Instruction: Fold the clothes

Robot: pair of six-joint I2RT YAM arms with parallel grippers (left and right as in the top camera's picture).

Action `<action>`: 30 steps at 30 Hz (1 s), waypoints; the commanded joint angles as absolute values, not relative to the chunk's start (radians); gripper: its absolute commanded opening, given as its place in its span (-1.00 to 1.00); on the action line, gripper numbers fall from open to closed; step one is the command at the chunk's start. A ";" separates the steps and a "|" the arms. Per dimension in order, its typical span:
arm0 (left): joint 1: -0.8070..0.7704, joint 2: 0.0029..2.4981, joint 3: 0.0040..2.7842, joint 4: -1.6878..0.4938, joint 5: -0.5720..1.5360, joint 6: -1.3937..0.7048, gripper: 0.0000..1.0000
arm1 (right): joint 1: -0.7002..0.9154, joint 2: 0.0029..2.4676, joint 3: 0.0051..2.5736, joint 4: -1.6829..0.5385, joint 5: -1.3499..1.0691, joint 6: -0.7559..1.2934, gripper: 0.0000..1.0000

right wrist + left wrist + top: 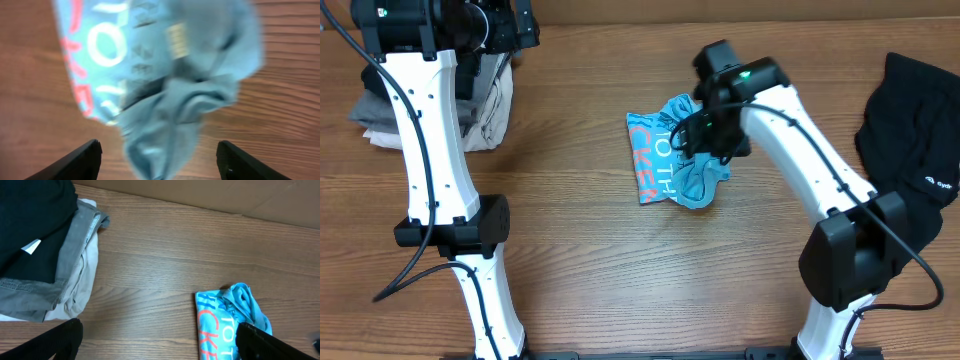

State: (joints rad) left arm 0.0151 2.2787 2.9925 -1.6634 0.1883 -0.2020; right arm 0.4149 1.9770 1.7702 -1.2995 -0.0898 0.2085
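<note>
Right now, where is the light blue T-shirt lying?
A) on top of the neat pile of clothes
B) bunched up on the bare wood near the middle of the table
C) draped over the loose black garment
B: the light blue T-shirt lies crumpled on the table, apart from the neat pile and the black garment.

The crumpled light blue cloth T-shirt [672, 160] has big white letters that read "TOT", maybe with an "H" after; red-pink letters beside them read "CKE"; the folds hide the other letters; the loose black cloth garment [920, 120] has a small white logo [941, 184], too small to read; the small white tag [32, 246] on the folded black garment [30, 225] cannot be read either.
</note>
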 commanded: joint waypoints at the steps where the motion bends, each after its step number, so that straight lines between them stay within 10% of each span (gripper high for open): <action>1: 0.019 2.286 2.989 -1.660 0.173 -0.179 0.99 | 0.436 1.986 1.691 -1.292 -0.098 0.210 0.53; 30: 0.019 2.286 2.907 -1.643 0.146 -0.167 1.00 | 0.177 1.957 1.475 -1.195 0.053 0.294 0.12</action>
State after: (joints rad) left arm 0.0151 2.2791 2.9097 -1.6493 0.1589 -0.1978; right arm 0.2001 1.9926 1.3846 -1.1896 0.0879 0.3473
